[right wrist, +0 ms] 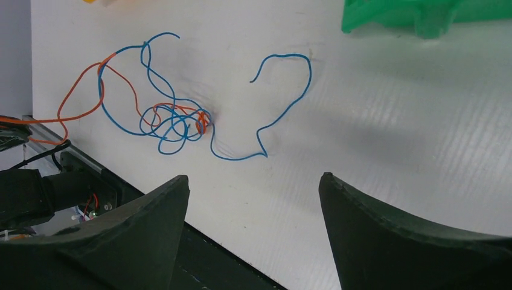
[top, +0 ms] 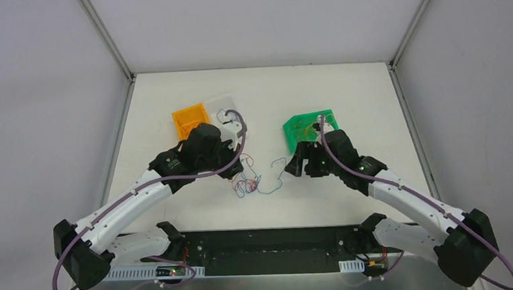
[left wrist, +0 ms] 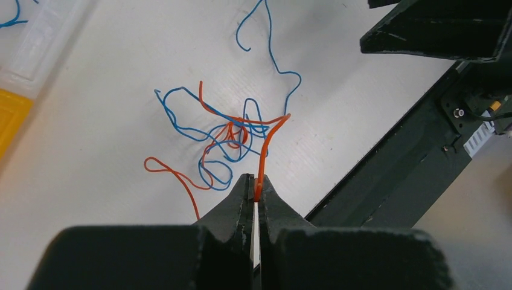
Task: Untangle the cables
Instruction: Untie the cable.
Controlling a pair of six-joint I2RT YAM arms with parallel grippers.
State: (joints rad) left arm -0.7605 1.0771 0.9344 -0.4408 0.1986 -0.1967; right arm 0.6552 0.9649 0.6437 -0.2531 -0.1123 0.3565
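while raised, left pincer (left wrist: 255,183) on cable (left wrist: 265,142)

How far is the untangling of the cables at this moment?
Done: little; one blue piece seems to lie in the clear tray. In hand: the left end effector is shut on an orange cable that leads into the clump; the right end effector is open and empty. Left: blue and orange strands in the clump are knotted together.
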